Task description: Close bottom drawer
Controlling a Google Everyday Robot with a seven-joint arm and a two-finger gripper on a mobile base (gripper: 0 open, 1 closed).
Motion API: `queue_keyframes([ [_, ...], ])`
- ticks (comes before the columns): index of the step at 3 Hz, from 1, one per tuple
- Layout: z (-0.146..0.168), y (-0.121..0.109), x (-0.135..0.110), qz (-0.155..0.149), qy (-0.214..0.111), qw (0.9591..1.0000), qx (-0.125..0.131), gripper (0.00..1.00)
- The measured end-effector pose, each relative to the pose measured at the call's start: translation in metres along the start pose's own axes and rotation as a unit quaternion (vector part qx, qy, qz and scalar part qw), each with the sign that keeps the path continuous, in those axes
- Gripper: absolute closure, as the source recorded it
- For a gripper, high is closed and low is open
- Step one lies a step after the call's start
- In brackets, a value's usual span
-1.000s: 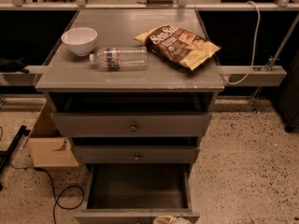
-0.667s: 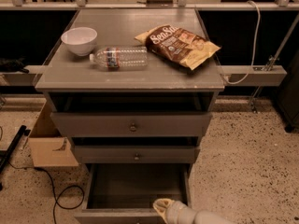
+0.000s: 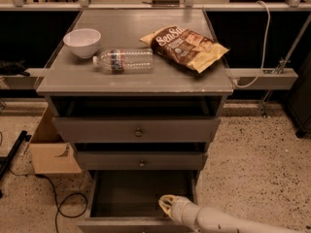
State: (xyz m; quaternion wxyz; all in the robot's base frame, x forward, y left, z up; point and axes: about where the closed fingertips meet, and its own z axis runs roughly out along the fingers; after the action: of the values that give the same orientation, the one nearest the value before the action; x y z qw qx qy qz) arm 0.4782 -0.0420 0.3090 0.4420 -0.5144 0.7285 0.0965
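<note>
The bottom drawer of the grey cabinet stands pulled far out, its dark inside showing and its front panel at the lower edge of the camera view. My gripper comes in from the lower right on a white arm. It hovers over the right front part of the open drawer, just behind the front panel. The middle drawer and the top drawer above it are each pulled out a little.
On the cabinet top lie a white bowl, a plastic water bottle on its side and a chip bag. A cardboard box and a black cable are on the speckled floor at the left.
My arm has come into view from the lower right and reached up over the front of the open bottom drawer. The drawers and the things on top have not moved.
</note>
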Motion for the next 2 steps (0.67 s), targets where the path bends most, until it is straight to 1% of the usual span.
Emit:
queue_keyframes([
  [1, 0.0, 0.0, 0.0, 0.0, 0.0, 1.0, 0.0, 1.0],
  [2, -0.007, 0.025, 0.009, -0.051, 0.035, 0.998, -0.018, 1.0],
])
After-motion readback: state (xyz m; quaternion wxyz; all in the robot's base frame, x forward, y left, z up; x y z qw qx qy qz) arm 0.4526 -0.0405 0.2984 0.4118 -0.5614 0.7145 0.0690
